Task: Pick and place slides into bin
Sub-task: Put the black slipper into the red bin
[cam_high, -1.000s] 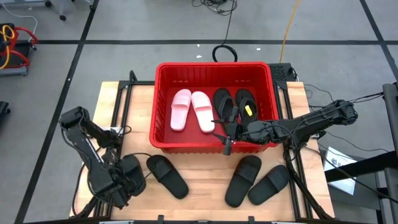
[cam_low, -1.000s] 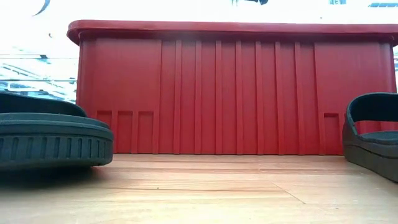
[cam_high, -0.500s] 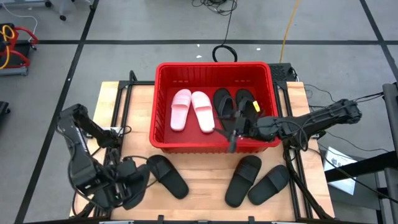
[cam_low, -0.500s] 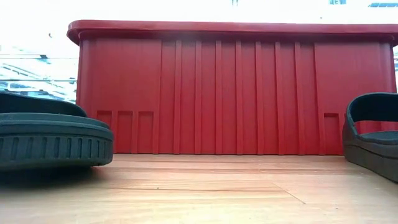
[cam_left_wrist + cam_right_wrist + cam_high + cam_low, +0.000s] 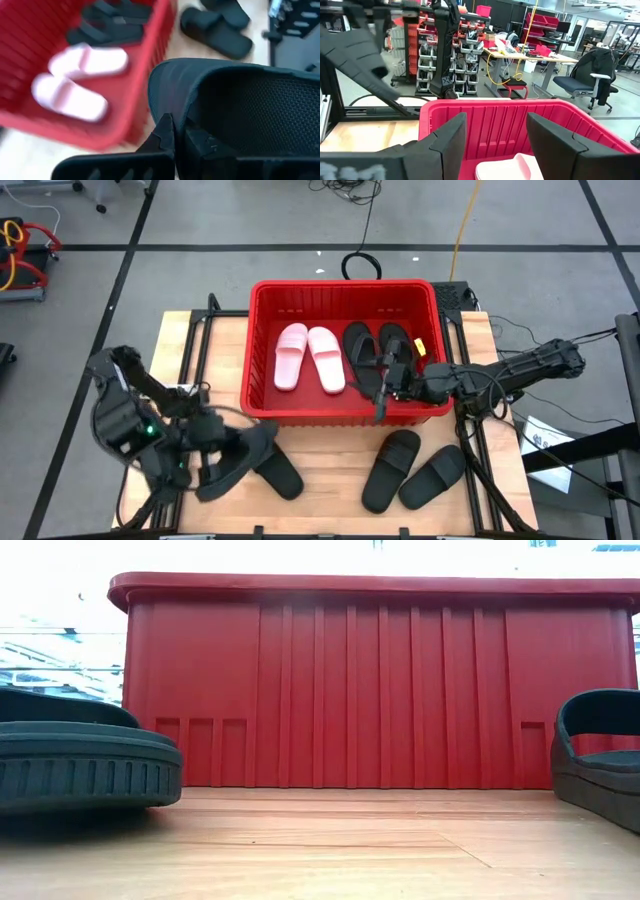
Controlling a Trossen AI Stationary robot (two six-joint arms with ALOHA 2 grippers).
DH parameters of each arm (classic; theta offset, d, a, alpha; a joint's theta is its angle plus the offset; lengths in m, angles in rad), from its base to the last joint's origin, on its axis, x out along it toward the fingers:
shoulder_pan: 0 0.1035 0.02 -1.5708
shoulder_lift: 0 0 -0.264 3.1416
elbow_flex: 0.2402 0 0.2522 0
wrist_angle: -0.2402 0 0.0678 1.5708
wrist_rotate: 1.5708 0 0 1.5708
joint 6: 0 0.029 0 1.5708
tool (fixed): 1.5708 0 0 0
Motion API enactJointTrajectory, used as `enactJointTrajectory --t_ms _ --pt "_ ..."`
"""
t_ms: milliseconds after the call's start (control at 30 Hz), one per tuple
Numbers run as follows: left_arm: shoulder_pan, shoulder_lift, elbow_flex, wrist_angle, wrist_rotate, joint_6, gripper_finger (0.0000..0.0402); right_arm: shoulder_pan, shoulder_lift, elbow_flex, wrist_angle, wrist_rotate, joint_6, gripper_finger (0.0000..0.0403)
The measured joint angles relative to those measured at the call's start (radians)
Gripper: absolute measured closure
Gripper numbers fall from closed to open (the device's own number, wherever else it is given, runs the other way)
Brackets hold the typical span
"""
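Observation:
The red bin [image 5: 262, 405] stands at the table's far middle. It holds two pale pink slides [image 5: 308, 357] and two black slides [image 5: 375, 348]. My left gripper [image 5: 212, 460] is at the near left, shut on a black slide [image 5: 240, 462] lifted off the table. That slide fills the lower right of the left wrist view [image 5: 250, 110]. Another black slide [image 5: 280, 472] lies flat beside it. Two black slides [image 5: 410, 470] lie at the near right. My right gripper [image 5: 383, 393] hangs open and empty over the bin's near wall; its fingers stand apart in the right wrist view [image 5: 495, 145]. My left gripper pinches the black slide's raised side rim [image 5: 181, 117] between its two fingers, one finger [image 5: 162, 136] outside and one [image 5: 202, 145] on the textured footbed side. The slide is lifted clear of the table and tilted, reaching from the fingers toward the bin.
The bin's tall ribbed near wall [image 5: 380, 690] rises between the near table and the slides inside. In the low view one black slide [image 5: 80, 755] lies at the left and one [image 5: 600, 760] at the right. Bare wood [image 5: 335, 455] lies between the slide groups.
My left gripper has risen and gone a little toward the bin with the black slide, which has come off the table and tipped. My right gripper has drawn back a little toward the right and far side, over the bin's near wall.

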Motion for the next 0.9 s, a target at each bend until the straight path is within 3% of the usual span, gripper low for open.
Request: enactJointTrajectory --t_ms 267,467,733,900 --pt "0.226 0.0 0.13 0.002 -0.072 0.32 0.0401 0.0 -0.026 0.0 -0.003 0.002 -0.042 0.0206" --pt "0.439 0.0 0.126 0.007 -0.132 0.545 0.0401 0.0 -0.074 0.0 -0.039 0.003 -0.055 0.0206" --pt "0.73 0.015 -0.037 0.252 -0.129 0.849 0.0401 0.0 -0.134 0.0 -0.106 0.003 -0.061 0.0206" --pt "0.852 0.019 -0.194 0.468 -0.045 1.008 0.0401 -0.001 -0.163 0.0 -0.148 0.005 -0.086 0.0206"
